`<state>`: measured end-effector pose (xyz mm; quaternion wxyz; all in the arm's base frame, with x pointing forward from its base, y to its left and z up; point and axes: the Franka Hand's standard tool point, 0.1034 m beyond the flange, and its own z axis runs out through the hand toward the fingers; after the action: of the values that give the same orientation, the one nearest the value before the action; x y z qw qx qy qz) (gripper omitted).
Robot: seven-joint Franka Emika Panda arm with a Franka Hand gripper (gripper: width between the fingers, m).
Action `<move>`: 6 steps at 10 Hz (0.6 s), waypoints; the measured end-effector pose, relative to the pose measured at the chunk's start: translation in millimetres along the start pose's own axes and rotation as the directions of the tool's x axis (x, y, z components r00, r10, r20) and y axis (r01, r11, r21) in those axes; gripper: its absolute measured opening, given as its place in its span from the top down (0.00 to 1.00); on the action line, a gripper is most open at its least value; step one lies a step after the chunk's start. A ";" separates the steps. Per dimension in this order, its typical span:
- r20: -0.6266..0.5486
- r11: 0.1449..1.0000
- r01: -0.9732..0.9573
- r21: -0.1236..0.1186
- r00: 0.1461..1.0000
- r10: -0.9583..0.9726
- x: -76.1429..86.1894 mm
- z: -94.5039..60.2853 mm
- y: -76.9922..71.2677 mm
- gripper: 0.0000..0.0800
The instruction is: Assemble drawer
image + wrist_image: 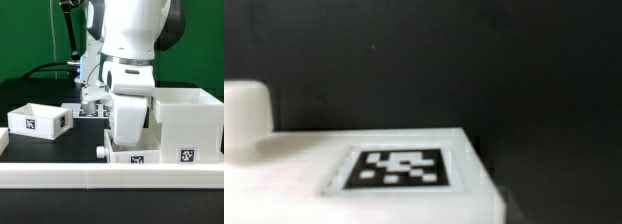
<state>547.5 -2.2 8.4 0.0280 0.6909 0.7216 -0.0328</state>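
Note:
The large cube-like open housing [185, 122] stands at the exterior view's right, with a tag on its front. One small open-top tray [38, 119] sits at the exterior view's left. A second low white part with a tag [133, 157] lies just in front of the arm's wrist, beside the housing. My gripper [124, 148] is down low over that part, and its fingers are hidden behind the wrist. The wrist view shows, very close, a white surface with a tag [402, 167] on the black table. No fingertips can be made out there.
The long white border wall [100, 177] runs along the front. The marker board [92, 112] lies behind the arm. A blurred rounded white shape [242, 115] stands at the wrist picture's edge. Cables hang at the back.

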 end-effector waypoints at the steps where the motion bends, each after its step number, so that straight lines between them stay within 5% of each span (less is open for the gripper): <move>1: -0.001 1.000 -0.007 -0.001 1.000 0.007 1.5 0.0 0.0 0.95; 6: -0.004 0.998 -0.069 0.000 0.998 0.069 7.5 -0.6 0.2 0.95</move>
<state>547.4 5.3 8.4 0.0277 0.7155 0.6974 -0.0305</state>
